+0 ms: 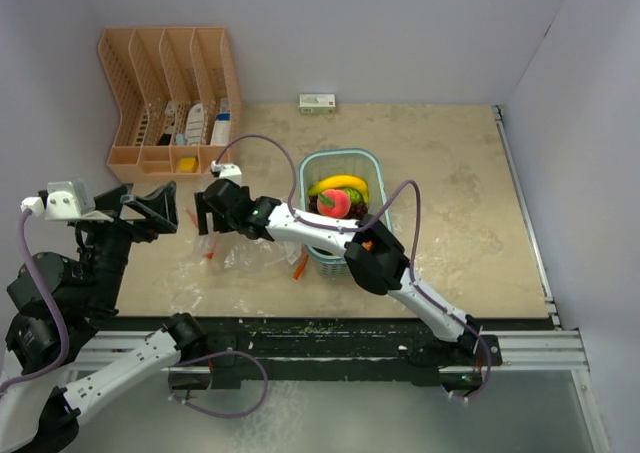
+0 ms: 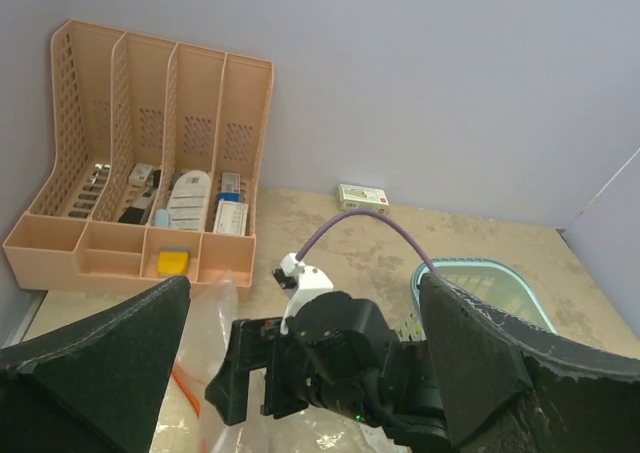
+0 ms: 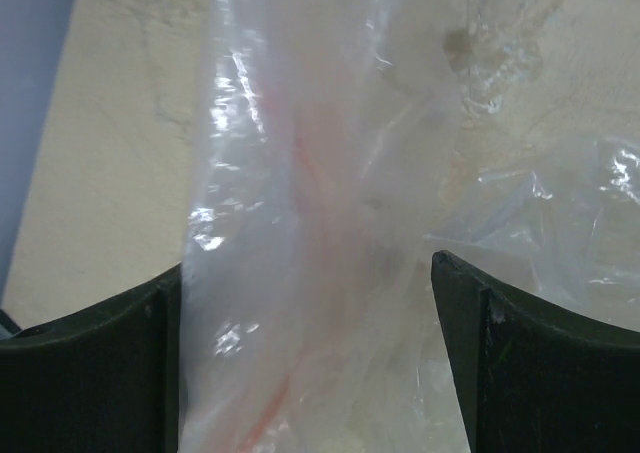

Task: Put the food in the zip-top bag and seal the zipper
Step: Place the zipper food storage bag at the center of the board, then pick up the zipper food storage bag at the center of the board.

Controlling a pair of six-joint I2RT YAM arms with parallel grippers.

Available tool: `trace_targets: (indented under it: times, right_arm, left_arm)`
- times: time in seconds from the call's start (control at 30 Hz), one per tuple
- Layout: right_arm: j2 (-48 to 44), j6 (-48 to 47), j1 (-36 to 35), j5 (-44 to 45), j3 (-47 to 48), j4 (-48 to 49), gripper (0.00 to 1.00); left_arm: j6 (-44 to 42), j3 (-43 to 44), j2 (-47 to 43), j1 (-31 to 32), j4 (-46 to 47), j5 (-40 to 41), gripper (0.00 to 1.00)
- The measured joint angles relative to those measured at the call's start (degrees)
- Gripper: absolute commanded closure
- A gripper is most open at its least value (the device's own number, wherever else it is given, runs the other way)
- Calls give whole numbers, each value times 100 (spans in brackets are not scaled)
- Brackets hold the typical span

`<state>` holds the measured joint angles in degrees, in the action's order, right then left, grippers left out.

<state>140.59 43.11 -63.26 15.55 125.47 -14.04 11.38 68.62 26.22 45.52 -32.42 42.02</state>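
Observation:
The clear zip-top bag lies crumpled on the table left of the basket. Parts of its orange-red zipper show. My right gripper reaches across to the bag's left end and is open. In the right wrist view the plastic and a faint red strip fill the gap between its fingers. My left gripper is open and empty, just left of the right gripper and above the table. The food, a yellow fruit, a pink peach and dark grapes, sits in the light blue basket.
A peach-coloured desk organizer stands at the back left, also in the left wrist view. A small white-green box lies by the back wall. The right arm crosses in front of the basket. Walls close the left, back and right.

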Motion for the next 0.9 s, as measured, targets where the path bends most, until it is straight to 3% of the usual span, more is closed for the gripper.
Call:
trace_targets:
  times: [0.07,0.17,0.23,0.37,0.53,0.7,0.9]
  right_arm:
    - [136,22,0,-2,0,-61,31]
    - [160,52,0,4,-111,-70,80]
    - [74,61,0,26,-256,-24,97]
    - [-466,157,11,37,-1016,214,100]
    - [-1744,455,192,-435,-2608,1283,100]
    - [-3294,1209,885,-1412,-4614,3198,100]
    - [-4323,2450,1908,-2457,-6417,5613,100]
  left_arm:
    - [-2,0,-15,0,0,-2,1]
    - [0,-2,-15,0,0,-4,1]
    - [0,-9,-28,0,-2,-4,1]
    - [-2,-11,-63,0,-4,-4,1]
    - [-13,-11,-68,0,13,-48,1]
    - [-42,-24,-81,0,179,-280,1]
    - [7,-299,-278,0,614,-710,1]
